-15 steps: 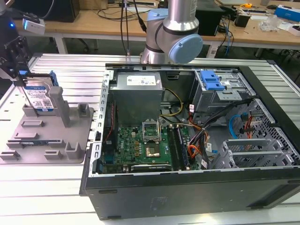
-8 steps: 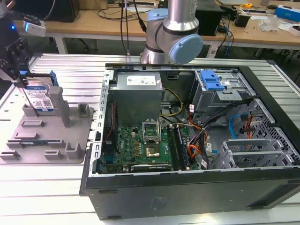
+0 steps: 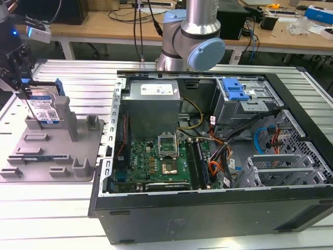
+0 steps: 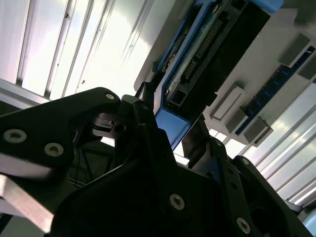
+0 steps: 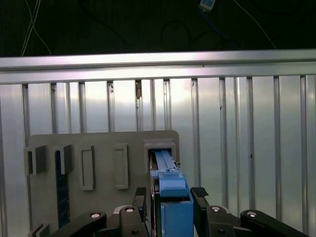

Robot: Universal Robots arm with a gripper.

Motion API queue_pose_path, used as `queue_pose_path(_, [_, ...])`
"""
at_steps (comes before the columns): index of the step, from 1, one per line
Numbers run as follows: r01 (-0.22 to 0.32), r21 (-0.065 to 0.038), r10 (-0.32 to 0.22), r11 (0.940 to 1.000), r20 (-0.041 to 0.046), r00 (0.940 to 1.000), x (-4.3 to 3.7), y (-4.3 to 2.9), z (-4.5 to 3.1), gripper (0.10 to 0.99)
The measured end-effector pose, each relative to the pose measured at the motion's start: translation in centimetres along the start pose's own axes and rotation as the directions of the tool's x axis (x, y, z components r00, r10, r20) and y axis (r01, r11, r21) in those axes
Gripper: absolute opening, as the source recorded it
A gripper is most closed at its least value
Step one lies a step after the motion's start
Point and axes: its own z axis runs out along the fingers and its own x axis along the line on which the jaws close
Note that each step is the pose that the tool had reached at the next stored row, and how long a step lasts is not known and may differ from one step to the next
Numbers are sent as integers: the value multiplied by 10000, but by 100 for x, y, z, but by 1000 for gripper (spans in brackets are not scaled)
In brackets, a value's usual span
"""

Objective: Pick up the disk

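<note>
The disk (image 3: 46, 108) stands on edge in a slot of the grey plastic holder (image 3: 52, 151) at the exterior view's left, its white-and-blue label facing the camera. My gripper (image 3: 23, 91) comes down over its top edge. In both wrist views the two black fingers sit snug on either side of the disk's blue rail (image 5: 174, 197), one against each flat face, so the gripper (image 5: 170, 193) is shut on it. The disk (image 4: 212, 49) still rests in the holder (image 4: 281, 39), whose grey base (image 5: 98, 143) lies under it.
An open computer case (image 3: 208, 156) with its motherboard and a blue-latched drive cage (image 3: 234, 91) takes up the middle and the exterior view's right. The arm's base (image 3: 190, 47) stands behind it. Grey posts (image 3: 65, 117) rise from the holder beside the disk. Ribbed aluminium tabletop (image 3: 52, 208) runs all around.
</note>
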Motion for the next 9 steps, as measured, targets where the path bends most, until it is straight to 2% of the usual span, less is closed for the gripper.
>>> queue_pose_path(9, [0, -1, 0, 10000, 0, 10000, 0, 0, 8, 482])
